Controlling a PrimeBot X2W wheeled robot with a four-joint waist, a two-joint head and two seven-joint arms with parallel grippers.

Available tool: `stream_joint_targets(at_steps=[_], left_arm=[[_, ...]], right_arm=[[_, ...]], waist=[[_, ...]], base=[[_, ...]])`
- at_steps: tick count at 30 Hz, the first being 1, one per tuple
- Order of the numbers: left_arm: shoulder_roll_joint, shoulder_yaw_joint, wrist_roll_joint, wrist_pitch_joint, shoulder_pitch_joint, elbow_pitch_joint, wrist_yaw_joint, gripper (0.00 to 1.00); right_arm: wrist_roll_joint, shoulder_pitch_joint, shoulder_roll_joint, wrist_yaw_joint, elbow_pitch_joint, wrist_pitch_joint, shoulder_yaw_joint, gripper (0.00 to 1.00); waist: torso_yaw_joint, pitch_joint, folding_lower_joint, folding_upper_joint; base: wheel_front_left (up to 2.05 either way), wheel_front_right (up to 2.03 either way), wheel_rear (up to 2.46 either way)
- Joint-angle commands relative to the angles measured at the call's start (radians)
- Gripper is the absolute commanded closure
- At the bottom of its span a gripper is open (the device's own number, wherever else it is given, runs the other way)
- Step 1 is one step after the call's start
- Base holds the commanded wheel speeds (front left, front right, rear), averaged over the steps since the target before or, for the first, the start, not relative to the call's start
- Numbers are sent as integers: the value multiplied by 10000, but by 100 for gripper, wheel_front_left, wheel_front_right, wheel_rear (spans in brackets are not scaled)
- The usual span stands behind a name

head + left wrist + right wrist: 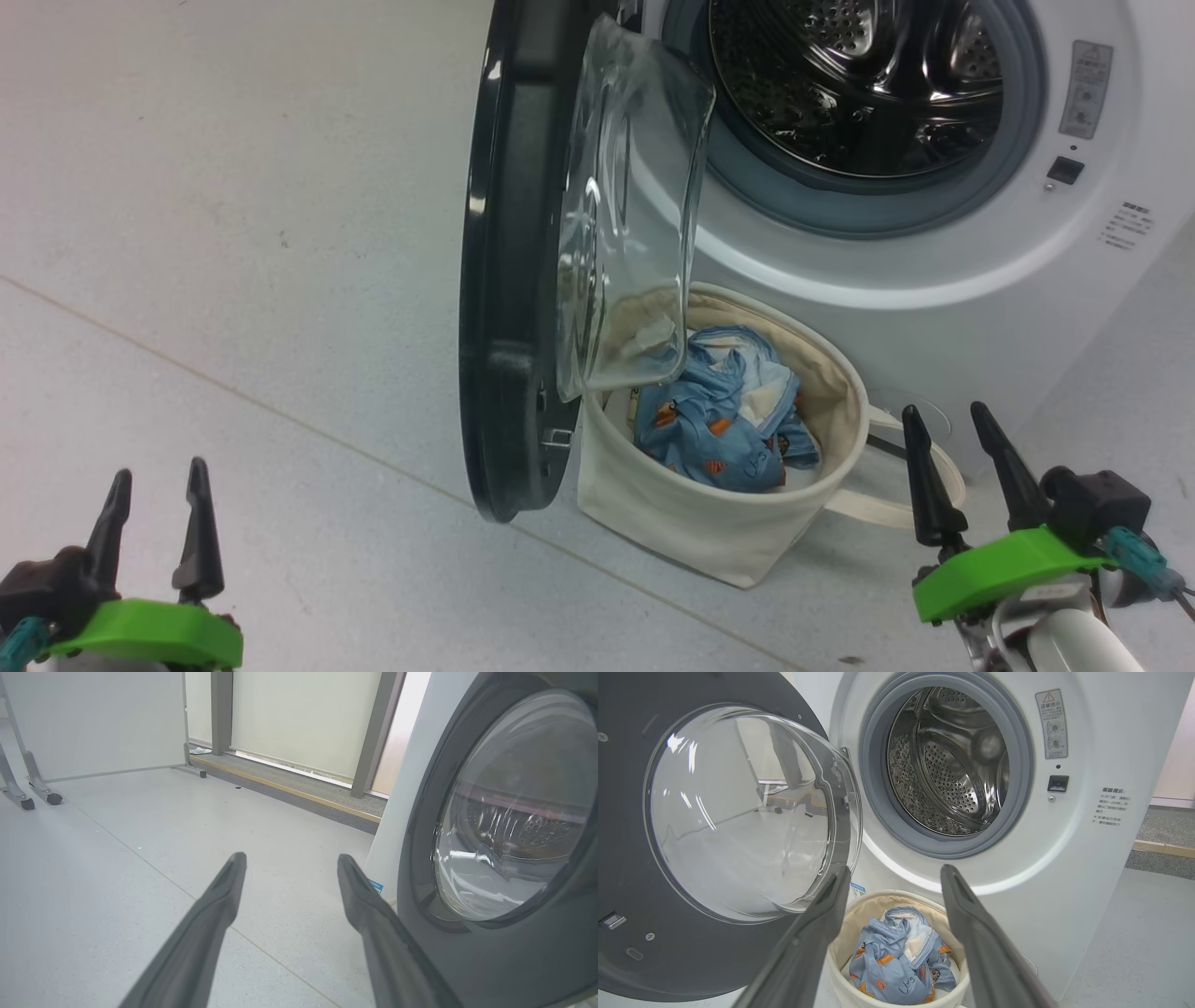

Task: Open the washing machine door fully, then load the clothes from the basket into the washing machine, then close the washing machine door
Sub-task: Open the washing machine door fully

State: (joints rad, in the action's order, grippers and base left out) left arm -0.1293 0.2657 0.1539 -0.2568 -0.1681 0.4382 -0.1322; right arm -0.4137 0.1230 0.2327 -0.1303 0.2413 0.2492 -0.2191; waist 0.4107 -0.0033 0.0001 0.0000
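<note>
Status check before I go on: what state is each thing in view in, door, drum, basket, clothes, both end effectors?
washing machine door, open, swung out from the washing machine.
drum, no clothes visible inside.
basket, upright on the floor below the opening.
clothes, bunched inside the basket.
left end effector, open, empty.
right end effector, open, empty.
</note>
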Motion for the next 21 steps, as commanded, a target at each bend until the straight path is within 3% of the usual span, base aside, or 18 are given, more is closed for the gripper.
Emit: stream_joint_targets(at_steps=[1,2,3,9,21], left_arm=[[-230,216,50,-49,-516,-201,17,6],[-229,194,53,-49,-525,-191,17,71],[-223,159,63,-49,-542,-213,17,100],[17,-330,243,-49,-789,-769,16,100],[644,-2347,257,-49,-1274,-3911,16,100]], right_arm=[[133,465,84,-4,-245,125,-134,0],[133,466,77,-4,-241,125,-123,0],[133,468,69,-4,-239,125,-111,0],[114,426,-18,-4,-241,126,-3,0],[48,345,-112,-4,-233,126,39,0]], waist=[[-26,-9,-1,0],[-39,-13,-1,0],[-53,-17,-1,0],[-128,-73,-1,0],[-650,-317,-1,0]], base=[[0,0,0],[0,0,0],[0,0,0],[0,0,0],[0,0,0]])
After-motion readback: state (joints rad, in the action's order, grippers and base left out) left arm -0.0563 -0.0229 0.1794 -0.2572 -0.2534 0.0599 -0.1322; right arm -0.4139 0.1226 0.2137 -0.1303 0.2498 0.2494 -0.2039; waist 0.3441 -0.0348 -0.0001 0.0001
